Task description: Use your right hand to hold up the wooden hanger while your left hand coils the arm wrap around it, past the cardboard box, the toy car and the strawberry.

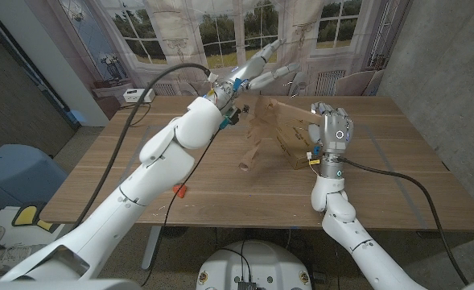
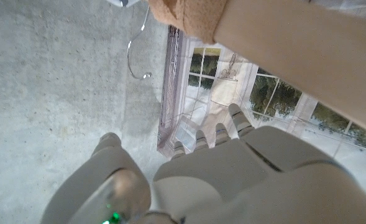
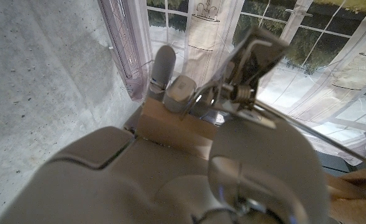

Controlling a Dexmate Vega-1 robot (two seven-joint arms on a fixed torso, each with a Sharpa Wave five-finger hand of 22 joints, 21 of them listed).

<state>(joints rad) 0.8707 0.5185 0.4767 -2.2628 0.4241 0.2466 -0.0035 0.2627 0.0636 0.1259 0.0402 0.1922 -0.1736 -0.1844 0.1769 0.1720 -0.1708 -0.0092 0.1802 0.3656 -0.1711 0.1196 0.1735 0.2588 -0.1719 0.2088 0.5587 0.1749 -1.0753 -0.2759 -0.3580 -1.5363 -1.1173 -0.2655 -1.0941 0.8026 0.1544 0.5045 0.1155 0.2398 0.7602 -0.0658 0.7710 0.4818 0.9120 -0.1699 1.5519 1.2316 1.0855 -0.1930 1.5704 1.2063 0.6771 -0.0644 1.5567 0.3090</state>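
hanger (image 1: 294,113) wooden, held up above table (image 1: 397,193) centre in right hand (image 1: 331,129), fingers clamped on bar, metal clip (image 3: 252,53) sticking out by fingertips. tan arm wrap (image 1: 255,138) draped over bar, hanging to tabletop. left hand (image 1: 257,74) raised beyond it, fingers spread, holding nothing. cardboard box (image 1: 297,149) below hanger. small orange item (image 1: 180,190) near front edge.

Right hand (image 1: 331,127) gripping wooden hanger (image 1: 294,113), arm wrap (image 1: 253,141) draped (tan), left hand (image 1: 262,71) raised
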